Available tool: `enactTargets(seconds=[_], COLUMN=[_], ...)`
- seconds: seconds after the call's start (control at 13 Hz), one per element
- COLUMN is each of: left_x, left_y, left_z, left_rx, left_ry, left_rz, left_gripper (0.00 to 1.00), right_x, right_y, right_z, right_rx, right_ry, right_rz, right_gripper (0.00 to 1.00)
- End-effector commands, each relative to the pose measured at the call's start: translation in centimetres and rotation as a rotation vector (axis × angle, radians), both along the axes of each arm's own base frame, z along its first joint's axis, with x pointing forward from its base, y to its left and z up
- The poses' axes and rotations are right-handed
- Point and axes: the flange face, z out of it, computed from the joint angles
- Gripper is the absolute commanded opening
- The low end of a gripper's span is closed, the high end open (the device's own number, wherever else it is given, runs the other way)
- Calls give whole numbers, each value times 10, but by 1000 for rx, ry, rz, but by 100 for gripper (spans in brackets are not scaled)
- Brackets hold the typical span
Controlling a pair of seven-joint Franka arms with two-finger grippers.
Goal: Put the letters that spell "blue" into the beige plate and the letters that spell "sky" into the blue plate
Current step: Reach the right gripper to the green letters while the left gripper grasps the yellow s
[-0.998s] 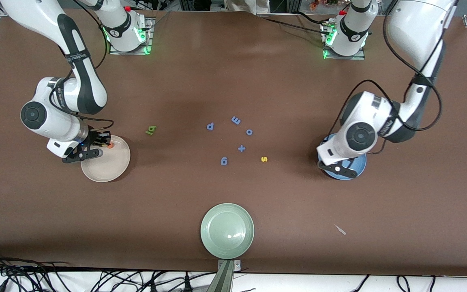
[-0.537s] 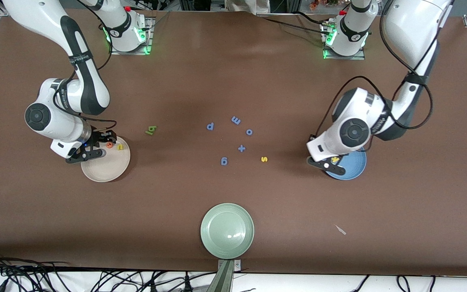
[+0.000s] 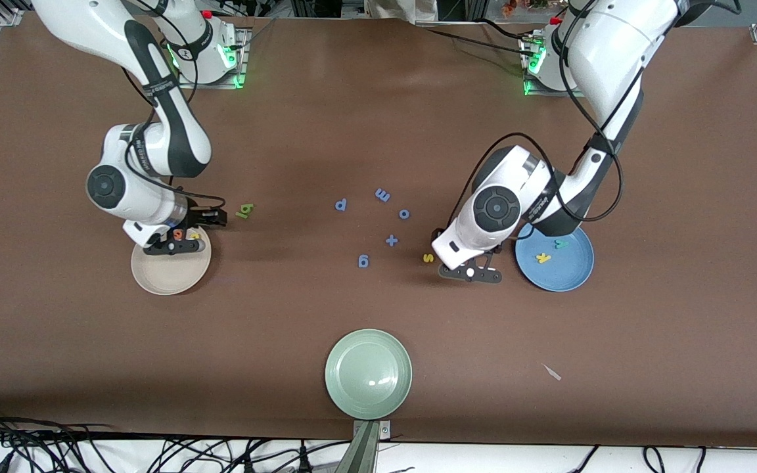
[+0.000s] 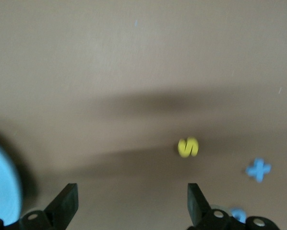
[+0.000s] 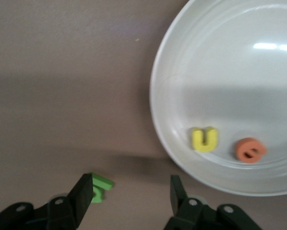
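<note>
Right gripper (image 3: pixel 188 231) hangs over the rim of the beige plate (image 3: pixel 167 279), on the edge toward the table's middle. Fingers apart, nothing between them. Yellow u (image 5: pixel 204 139) and orange e (image 5: pixel 249 150) lie side by side in that plate. The green b and l (image 3: pixel 244 210) sit together on the bare table, just off the plate toward the middle and a bit farther from the front camera. In the right wrist view a green piece (image 5: pixel 100 187) shows close by one fingertip, so my guess is a short move out off the rim comes next.

Blue distractor letters (image 3: pixel 391 240) cluster mid-table; pale green plate (image 3: pixel 368 373) sits nearest the front camera.

Yellow s (image 3: pixel 428 257) lies on the table just beside the left gripper (image 3: pixel 472 271), toward the middle. Left gripper is spread wide, empty, well above the table between s and the blue plate (image 3: pixel 566 274). Yellow k (image 3: pixel 542 257) and teal y (image 3: pixel 560 244) are already in that plate. Left arm is clearly the nearer one for s.
</note>
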Motion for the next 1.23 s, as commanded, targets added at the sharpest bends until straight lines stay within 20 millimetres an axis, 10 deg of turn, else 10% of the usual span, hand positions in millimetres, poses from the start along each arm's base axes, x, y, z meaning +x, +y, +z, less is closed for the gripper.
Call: enactTargets(seconds=[0.0,0.38,1.15], left_x=[17,-7,-25], left_y=[-8,-51,-48], left_z=[-21,-64,-95], left_rx=[-74,-55,-33], left_ry=[-61,-74,-29], left_rz=[52,69,55], left_gripper=[100,89,55], right_x=[-29,-37,-48], right_y=[21,34,34], right_z=[-10,-24,-56], right_rx=[10,4,-13], right_ry=[-38,-48,-77], right_rz=[-70,-102,-107], right_gripper=[74,75,75])
